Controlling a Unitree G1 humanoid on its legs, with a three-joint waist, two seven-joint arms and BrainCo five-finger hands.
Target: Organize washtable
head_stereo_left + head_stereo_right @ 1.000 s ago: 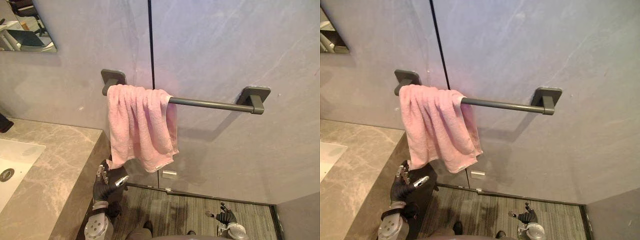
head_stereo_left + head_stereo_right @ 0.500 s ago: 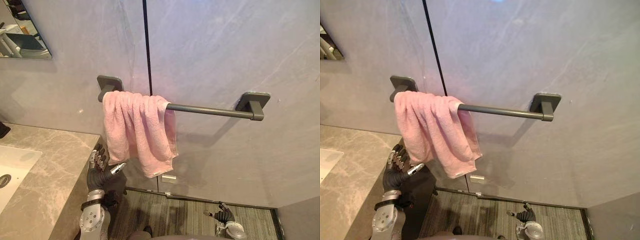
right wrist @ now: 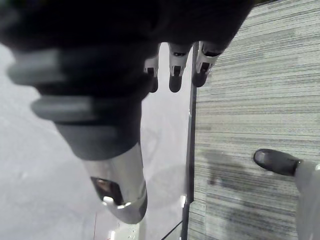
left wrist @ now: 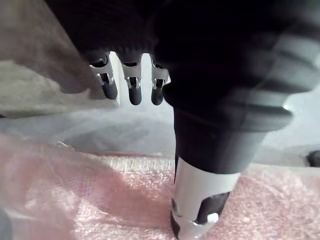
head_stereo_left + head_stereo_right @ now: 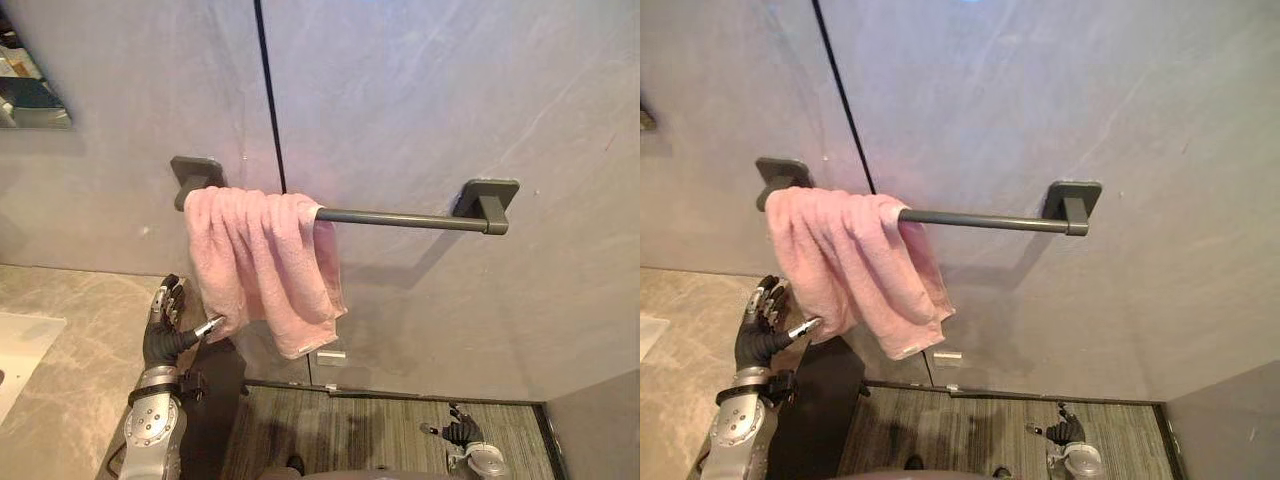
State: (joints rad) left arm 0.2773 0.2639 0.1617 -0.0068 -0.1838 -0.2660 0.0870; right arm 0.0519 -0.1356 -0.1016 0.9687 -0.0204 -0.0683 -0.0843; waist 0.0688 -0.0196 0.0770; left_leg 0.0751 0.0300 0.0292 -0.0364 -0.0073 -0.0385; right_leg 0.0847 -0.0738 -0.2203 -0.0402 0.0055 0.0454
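Observation:
A pink towel [image 5: 260,260] hangs bunched over the left end of a dark grey wall bar [image 5: 400,217]. My left hand [image 5: 160,340] is raised beside the towel's lower left edge, open, with its thumb tip at the cloth. In the left wrist view the straight fingers [image 4: 134,90] stand apart from the towel [image 4: 60,200], which lies just past the thumb. My right hand [image 5: 462,434] hangs low over the floor on the right, open with relaxed fingers [image 3: 173,80] and nothing in it.
A marble-patterned countertop [image 5: 70,330] with a white basin [image 5: 15,345] is at the lower left, its dark side panel below my left hand. A mirror corner [image 5: 30,95] is at the upper left. Striped flooring [image 5: 380,430] runs along the grey wall, which bears a small white plate [image 5: 328,356].
The camera has turned, shifting the whole scene left. My left hand has risen from below the towel to its lower left edge. The right hand stays low.

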